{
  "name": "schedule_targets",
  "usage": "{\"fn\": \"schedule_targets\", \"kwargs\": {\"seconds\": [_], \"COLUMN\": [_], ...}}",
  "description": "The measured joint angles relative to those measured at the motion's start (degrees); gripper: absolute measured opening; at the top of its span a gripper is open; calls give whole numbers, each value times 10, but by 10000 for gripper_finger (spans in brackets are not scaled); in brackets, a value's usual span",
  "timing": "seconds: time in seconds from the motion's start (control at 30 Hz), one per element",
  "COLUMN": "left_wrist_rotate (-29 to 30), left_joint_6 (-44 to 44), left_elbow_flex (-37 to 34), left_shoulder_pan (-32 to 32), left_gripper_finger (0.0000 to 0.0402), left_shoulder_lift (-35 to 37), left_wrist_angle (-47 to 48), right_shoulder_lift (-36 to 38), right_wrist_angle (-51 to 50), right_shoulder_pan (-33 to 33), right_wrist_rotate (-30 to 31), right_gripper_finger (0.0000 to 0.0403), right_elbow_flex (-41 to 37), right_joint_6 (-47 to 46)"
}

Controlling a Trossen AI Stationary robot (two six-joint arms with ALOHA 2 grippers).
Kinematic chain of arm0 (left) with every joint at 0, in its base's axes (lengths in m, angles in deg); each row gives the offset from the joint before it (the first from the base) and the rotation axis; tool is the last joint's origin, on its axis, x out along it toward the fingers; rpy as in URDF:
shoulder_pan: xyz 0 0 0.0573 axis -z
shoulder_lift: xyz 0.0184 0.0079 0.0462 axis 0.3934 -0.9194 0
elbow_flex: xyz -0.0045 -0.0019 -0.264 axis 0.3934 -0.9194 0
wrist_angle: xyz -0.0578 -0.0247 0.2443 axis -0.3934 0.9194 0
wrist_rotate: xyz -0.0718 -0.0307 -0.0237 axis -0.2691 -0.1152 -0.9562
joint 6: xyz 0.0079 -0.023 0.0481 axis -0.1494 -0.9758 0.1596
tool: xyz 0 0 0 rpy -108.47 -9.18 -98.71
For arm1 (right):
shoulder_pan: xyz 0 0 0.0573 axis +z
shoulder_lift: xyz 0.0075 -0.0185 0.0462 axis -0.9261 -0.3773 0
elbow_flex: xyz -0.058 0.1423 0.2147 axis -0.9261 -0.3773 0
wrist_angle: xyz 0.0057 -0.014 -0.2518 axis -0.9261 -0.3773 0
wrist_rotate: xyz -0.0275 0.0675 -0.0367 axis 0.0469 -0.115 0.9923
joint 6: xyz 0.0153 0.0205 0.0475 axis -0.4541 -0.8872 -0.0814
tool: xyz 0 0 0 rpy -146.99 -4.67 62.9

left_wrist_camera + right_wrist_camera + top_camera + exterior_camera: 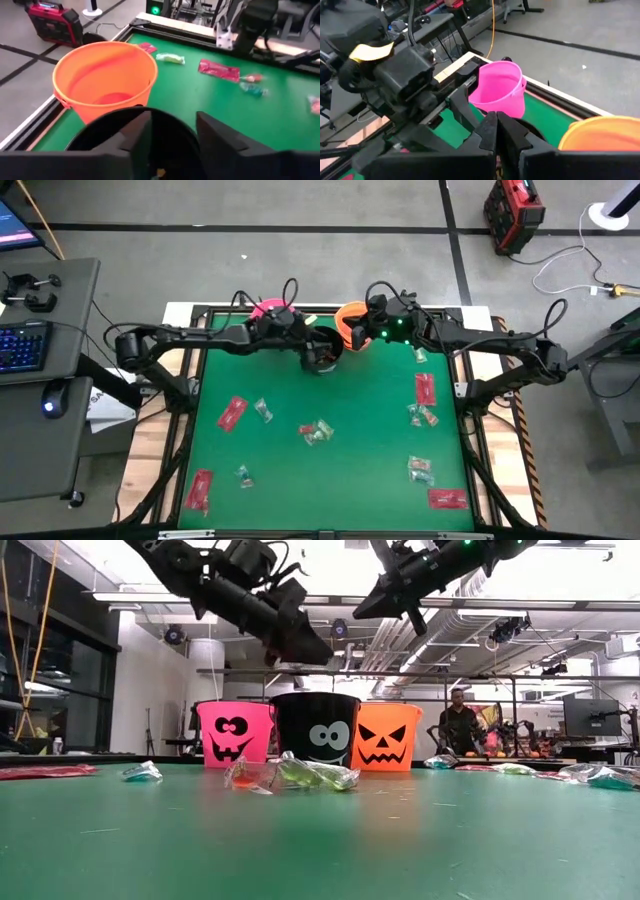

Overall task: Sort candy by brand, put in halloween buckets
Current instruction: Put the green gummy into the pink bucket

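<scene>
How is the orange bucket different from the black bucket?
The orange bucket has a jagged grin and pointy eyes; the black bucket has round eyes and a small smile. The left gripper hangs open above the black one, not the orange. Both stand upright and look about equally big.

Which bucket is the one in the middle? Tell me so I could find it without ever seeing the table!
Look at the far edge of the green table, where three small round plastic pails stand in a row. The middle one is the black bucket, between the pink bucket and the orange bucket. It alone is black, with two round white eyes and a smile.
</scene>
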Motion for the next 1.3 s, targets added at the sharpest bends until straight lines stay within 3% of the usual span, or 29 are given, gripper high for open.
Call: {"fn": "schedule_targets", "kwargs": {"seconds": [0.1,0.2,0.3,0.4,0.57,0.73,0.9,1.0,1.13,1.3], "left_wrist_rotate": [-6,-52,-93,-83,60,190,263,269,270,257], "left_joint_6": [-28,-55,-94,-154,-306,-454,-456,-417,-339,-243], "left_elbow_flex": [0,0,-6,-51,-167,-249,-259,-259,-259,-259], "left_shoulder_pan": [0,0,6,32,122,229,289,292,289,284], "left_gripper_finger": [186,215,227,227,217,209,205,204,204,204], "left_shoulder_lift": [28,84,148,223,342,410,425,439,477,550], "left_wrist_angle": [20,75,138,148,111,112,123,121,122,116], "right_shoulder_lift": [0,11,30,46,56,50,45,34,-5,-90], "right_wrist_angle": [13,23,22,21,10,-29,-154,-225,-209,-163], "right_shoulder_pan": [0,0,0,0,0,4,67,148,255,317], "right_wrist_rotate": [-1,-5,-6,-21,-90,-171,-218,-182,-105,10], "right_gripper_finger": [0,0,0,0,0,7,66,124,191,211], "right_elbow_flex": [0,0,0,0,0,0,0,0,0,0], "right_joint_6": [17,39,66,92,116,97,57,38,-34,-162]}}
